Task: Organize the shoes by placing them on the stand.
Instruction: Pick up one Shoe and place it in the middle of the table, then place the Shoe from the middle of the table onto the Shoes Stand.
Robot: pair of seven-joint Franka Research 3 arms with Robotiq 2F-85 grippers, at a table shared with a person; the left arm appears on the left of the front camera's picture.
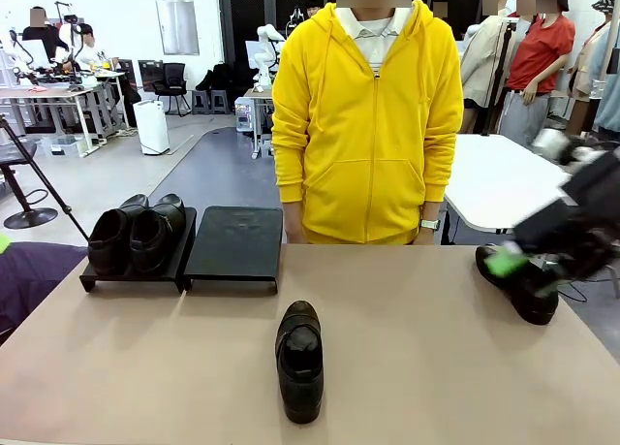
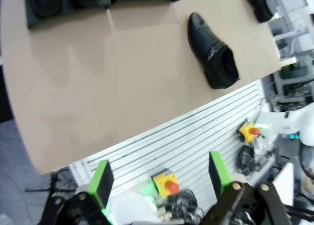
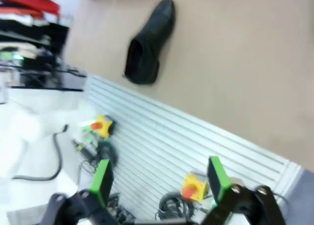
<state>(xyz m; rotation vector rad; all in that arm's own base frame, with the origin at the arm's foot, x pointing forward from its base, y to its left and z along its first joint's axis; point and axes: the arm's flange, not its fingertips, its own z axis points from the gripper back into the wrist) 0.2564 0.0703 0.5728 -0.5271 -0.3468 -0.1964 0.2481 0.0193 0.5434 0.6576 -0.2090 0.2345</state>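
Two shoes point(image 1: 136, 234) sit on the stand point(image 1: 232, 239), two on the table point(image 1: 436, 353).

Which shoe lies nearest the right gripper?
The shoe at the far right edge of the table, beside the right gripper; another lies mid-table, and two sit on the stand.

Stand point(image 1: 232, 243) at far left of table point(image 1: 417, 348); two shoes point(image 1: 136, 234) side by side on its left panel. Third shoe point(image 1: 300, 360) centre, near side. Fourth shoe point(image 1: 528, 288) at right edge. Person point(image 1: 368, 115) behind far edge.
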